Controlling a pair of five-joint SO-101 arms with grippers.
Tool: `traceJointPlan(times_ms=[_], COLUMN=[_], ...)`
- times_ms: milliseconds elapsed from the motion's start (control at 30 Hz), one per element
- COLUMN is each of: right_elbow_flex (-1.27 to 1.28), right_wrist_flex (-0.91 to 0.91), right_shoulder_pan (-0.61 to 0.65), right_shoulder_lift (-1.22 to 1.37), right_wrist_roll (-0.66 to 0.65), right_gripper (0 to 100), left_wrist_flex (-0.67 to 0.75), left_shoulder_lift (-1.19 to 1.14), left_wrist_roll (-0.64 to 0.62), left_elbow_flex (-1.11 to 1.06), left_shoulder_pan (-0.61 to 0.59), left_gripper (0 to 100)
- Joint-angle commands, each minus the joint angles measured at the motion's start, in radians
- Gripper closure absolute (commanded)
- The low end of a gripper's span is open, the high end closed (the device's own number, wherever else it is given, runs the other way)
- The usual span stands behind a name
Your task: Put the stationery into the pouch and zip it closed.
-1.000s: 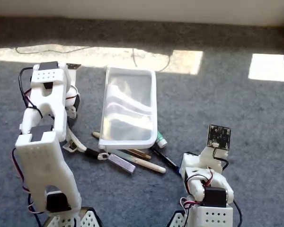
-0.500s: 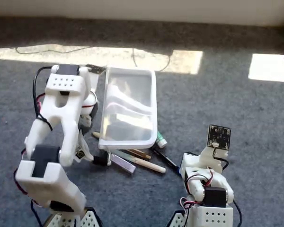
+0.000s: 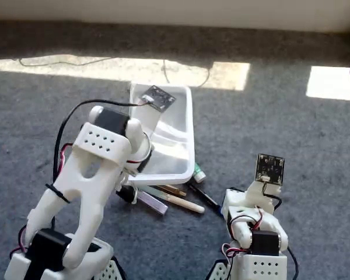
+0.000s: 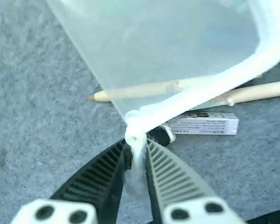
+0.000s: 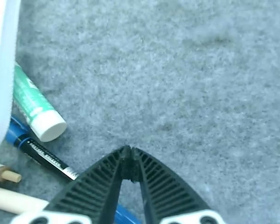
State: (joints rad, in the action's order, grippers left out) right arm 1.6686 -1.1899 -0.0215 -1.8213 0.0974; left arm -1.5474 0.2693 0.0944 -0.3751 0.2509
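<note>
The translucent white pouch [image 3: 176,125] lies flat on the grey carpet, with the left arm stretched over its near half. My left gripper [image 4: 135,156] is shut on the zipper pull [image 4: 135,139] at the pouch's [image 4: 177,42] near left corner. Loose stationery lies along the pouch's near edge: a small white box [image 3: 151,202] [image 4: 203,123], a light wooden pencil [image 3: 184,203] [image 4: 266,91], a green glue stick [image 3: 199,173] [image 5: 35,109] and a black pen [image 3: 204,197] [image 5: 42,154]. My right gripper [image 5: 127,168] is shut on nothing, just above the carpet to the right of the glue stick.
A thin cable [image 3: 58,60] runs across the sunlit strip of carpet behind the pouch. The right arm's base [image 3: 254,233] stands at the near right. Bare carpet [image 3: 291,116] stretches to the right of the pouch.
The left arm has swung to the right, from beside the pouch to over it, with its gripper tip moving to the pouch's near left corner. The right arm has not moved.
</note>
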Motion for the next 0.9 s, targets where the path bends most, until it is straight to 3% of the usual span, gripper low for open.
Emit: traceJointPlan(times_ms=[0, 300, 567, 667, 867], right_elbow_flex=[0.101, 0.101, 0.101, 0.101, 0.101], right_wrist_flex=[0.019, 0.019, 0.084, 0.084, 0.084], right_shoulder_pan=[0.007, 0.004, -0.096, -0.101, -0.101], right_shoulder_lift=[-0.01, -0.01, -0.01, -0.01, -0.01], right_wrist_roll=[0.008, 0.008, 0.008, 0.009, 0.009], right_gripper=[99.5, 99.5, 99.5, 99.5, 99.5], left_wrist_flex=[0.041, 0.133, 0.178, 0.172, 0.138], left_shoulder_lift=[0.117, 0.148, 0.148, 0.148, 0.15], left_wrist_roll=[-0.011, -0.109, -0.163, -0.16, -0.222], left_elbow_flex=[0.002, 0.001, 0.001, 0.001, 0.01], left_shoulder_pan=[0.133, 0.297, 0.39, 0.426, 0.456], left_gripper=[99, 99, 99, 93, 72])
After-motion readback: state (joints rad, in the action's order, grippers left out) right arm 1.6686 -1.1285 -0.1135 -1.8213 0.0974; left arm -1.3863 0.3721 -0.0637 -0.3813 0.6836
